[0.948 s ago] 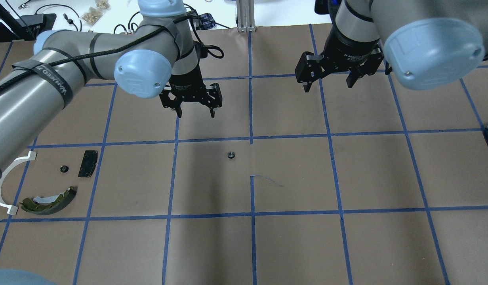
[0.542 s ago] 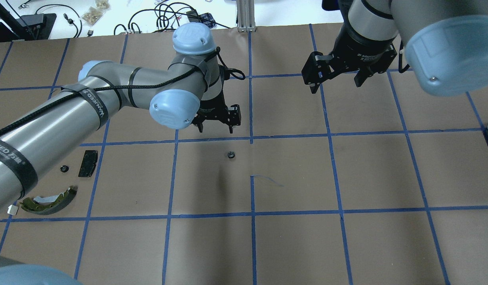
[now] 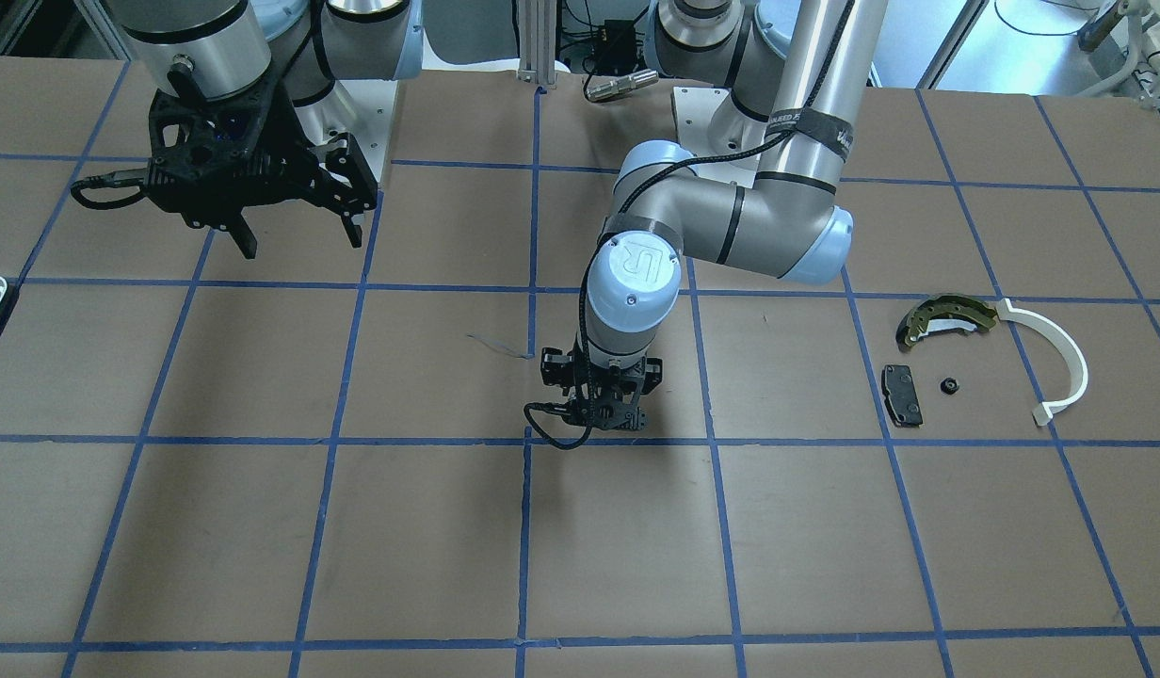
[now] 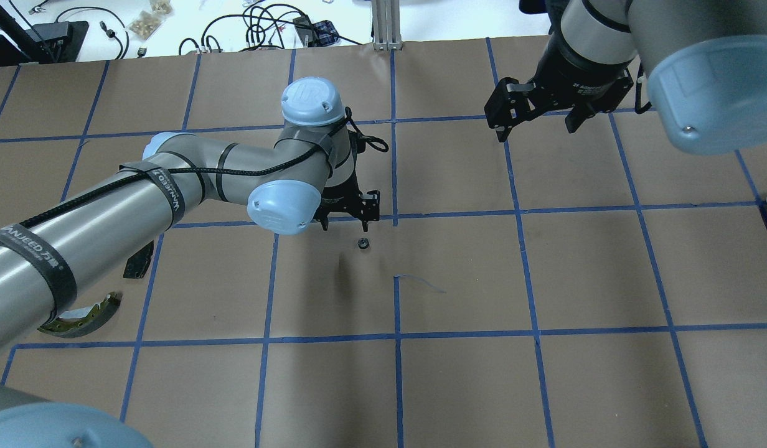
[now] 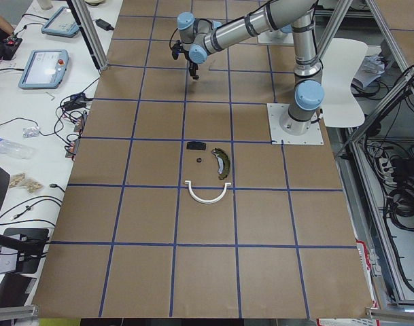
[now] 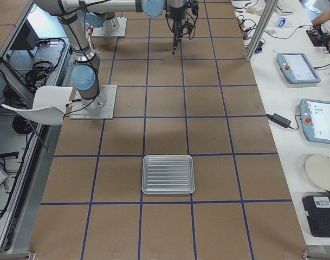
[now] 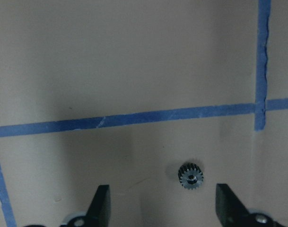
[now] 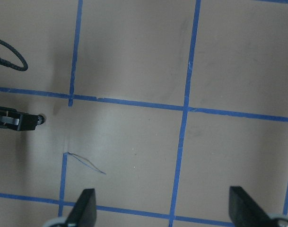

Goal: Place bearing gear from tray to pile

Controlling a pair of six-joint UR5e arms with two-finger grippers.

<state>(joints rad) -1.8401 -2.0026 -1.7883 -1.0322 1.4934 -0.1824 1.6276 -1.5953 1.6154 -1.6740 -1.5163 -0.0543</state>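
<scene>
Hanging wide open and empty, the left jaws are low over the desk (image 4: 458, 379) — the bearing gear (image 7: 190, 176) lies flat just before their tips, touching neither. The right jaws, also open and empty, are well apart. Pile (image 3: 947, 315) and tray (image 6: 168, 174) lie at opposite ends.

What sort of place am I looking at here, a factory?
Most likely a robotics research lab, not a factory: a left arm and right arm mounted on a table gridded in blue tape, control tablets alongside, loose cables.
</scene>
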